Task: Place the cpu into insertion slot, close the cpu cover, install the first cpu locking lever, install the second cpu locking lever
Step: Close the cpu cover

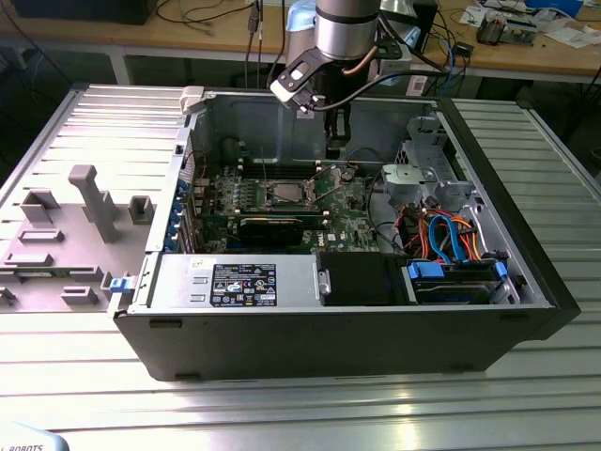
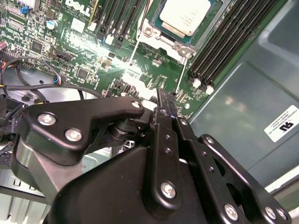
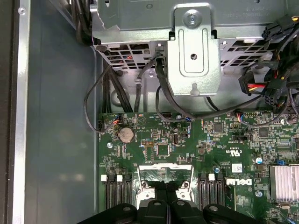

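Backdrop: wooden benches (image 1: 122, 39) strewn with cables are seen behind the rig.
Surface: a ribbed metal table (image 1: 282, 413) is laid under everything; a grey fixture tray (image 1: 66, 235) is set on it at the exterior view's left.
Case: an open black computer case (image 1: 376, 329) is placed mid-table, its inside exposed from above.
Arm: the silver-and-black arm (image 1: 346, 28) is angled down into the case from the far side.
Board: a green circuit board (image 3: 154, 135) is mounted on the case floor, with long black memory slots (image 2: 219, 42) set in it.
Gripper: the gripper (image 3: 167, 185) is held low over the board, just beside the socket on the exterior view's right; its fingers (image 2: 164, 121) are pressed together and nothing is gripped.
Insertion slot: the silver-rimmed insertion slot (image 2: 161, 44) is set between the memory banks.
Cpu: the cpu (image 2: 184, 16) is seated in the slot, dull silver top up, apart from the gripper.
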